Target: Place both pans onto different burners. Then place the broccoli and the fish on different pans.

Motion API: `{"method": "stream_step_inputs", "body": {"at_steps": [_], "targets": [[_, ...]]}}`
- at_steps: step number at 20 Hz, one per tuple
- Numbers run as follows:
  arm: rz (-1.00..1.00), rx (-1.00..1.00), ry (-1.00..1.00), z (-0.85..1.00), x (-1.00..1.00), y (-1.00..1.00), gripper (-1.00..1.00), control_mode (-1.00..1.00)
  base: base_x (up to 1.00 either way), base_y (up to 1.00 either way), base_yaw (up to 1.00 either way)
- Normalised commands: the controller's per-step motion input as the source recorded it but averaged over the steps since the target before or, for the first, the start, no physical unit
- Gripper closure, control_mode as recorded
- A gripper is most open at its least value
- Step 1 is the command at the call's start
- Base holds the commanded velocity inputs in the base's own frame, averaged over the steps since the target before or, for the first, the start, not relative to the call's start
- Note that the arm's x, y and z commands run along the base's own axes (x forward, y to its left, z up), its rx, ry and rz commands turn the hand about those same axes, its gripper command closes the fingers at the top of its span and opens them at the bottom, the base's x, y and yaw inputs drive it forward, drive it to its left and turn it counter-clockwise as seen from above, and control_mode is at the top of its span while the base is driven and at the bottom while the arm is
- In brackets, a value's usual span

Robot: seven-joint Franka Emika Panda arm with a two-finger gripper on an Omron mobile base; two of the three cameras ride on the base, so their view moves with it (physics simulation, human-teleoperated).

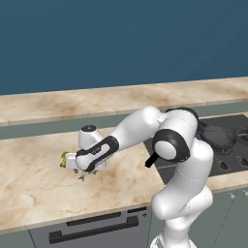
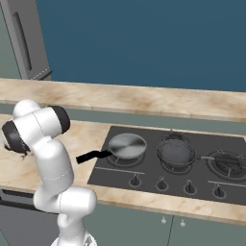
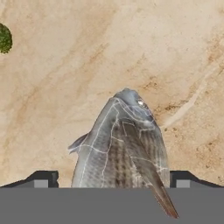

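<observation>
Kitchen with a dark blue wall, and a marble table (image 1: 43,184) running along it with a raised ledge (image 2: 144,98) behind. The dark cooktop (image 2: 144,180) sits in the table to the right, with a row of small knobs (image 2: 162,184) along its front edge. Both pans are already on burners: the shiny pan (image 2: 127,145) on the left one, its black handle sticking out over the table toward the arm, and the darker pan (image 2: 177,153) on the middle one, with the right burner (image 2: 229,162) bare. A grey fridge (image 2: 26,38) stands at the far left, and there's an oven handle (image 1: 94,230) below the table edge. Nothing sits between the arm and the food. The arm is folded over to its left, elbow high, wrist bent down so the claw (image 1: 86,174) points at the table. The claw is spread wide, one finger (image 3: 41,180) on each side of the fish (image 3: 124,144), which lies flat on the marble right between them, not pinched. The broccoli (image 1: 64,160) is just beside the hand, on its far left side, also on the table.
</observation>
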Motion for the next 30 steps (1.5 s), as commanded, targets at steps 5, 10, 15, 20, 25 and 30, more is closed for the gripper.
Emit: {"method": "stream_step_inputs", "body": {"at_steps": [5,10,15,20,25,30], "targets": [[0.00,0.00,0.00,-0.22,0.00,0.00,1.00,-1.00,0.00,0.00,0.00],[0.00,0.00,0.00,-0.03,0.00,-0.01,1.00,-1.00,0.00,0.00,0.00],[0.00,0.00,0.00,0.33,0.00,-0.28,1.00,-1.00,0.00,0.00,0.00],[0.00,0.00,0.00,0.37,0.00,-0.42,1.00,-1.00,0.00,0.00,0.00],[0.00,0.00,0.00,0.21,0.00,-0.56,1.00,-1.00,0.00,0.00,0.00],[0.00,0.00,-0.04,0.04,0.00,-0.53,1.00,-1.00,0.00,0.00,0.00]]}}
